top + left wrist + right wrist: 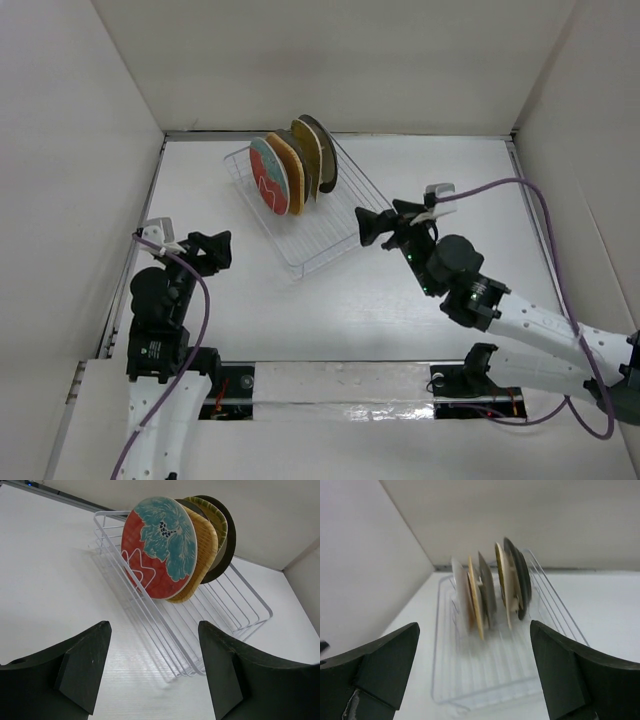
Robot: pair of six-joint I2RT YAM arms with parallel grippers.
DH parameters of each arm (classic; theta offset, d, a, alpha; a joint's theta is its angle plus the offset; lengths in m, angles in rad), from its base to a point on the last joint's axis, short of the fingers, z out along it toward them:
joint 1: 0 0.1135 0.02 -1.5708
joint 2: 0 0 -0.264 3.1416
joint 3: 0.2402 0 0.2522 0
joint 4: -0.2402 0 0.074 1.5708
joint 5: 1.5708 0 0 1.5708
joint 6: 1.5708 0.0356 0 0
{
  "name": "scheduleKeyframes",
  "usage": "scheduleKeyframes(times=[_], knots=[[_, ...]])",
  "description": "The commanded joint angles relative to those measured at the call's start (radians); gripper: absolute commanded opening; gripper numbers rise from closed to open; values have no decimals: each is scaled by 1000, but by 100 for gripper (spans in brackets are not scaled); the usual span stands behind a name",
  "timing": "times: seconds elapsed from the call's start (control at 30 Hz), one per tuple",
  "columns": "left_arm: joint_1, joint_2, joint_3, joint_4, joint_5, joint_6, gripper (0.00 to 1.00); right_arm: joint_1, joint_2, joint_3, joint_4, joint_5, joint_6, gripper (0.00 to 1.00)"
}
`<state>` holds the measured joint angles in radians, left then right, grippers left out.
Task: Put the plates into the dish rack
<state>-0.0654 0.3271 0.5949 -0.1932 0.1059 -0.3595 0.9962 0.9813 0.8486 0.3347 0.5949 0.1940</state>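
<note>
White table (440,190) enclosed by pale walls (60,150) on three sides, seen from above and from both wrists.

The dish rack (322,238), a whitish wire basket, sits at an angle on the far middle of the table, near the back wall. All five plates (295,165) stand on edge in its far half, packed close in one row. The near half of the rack holds only bare wires.

Order of the row, front to back, in the left wrist view:
- the red-and-teal plate (160,545), its flower face turned toward the left arm;
- a yellow woven plate (202,555), directly behind it;
- a grey-dark plate (487,587), visible from the left only as a sliver and seen edge-on, though blurred, from the right wrist;
- a second yellow woven plate (216,519);
- a dark plate (229,537), at the rear.

The left gripper (222,252) hovers high over the near left of the table, well apart from the rack. Its jaws are spread wide and hold nothing, and its wrist view shows the rack through the gap (154,630).

The right gripper (361,227) is moving high above the table, clear of the rack. Its jaws are also spread wide and hold nothing, and they point across the row of plates (474,630).

A purple cable (545,215) loops over the right arm.
</note>
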Motion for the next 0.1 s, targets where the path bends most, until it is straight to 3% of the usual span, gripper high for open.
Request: scheduleKeyframes(times=[0.0,0.07], knots=[[-4,32,-17,74,53,16,67,4,-88,-80,-5,54,45,97],[-4,39,-17,78,54,17,67,4,-115,-135,3,59,51,97]])
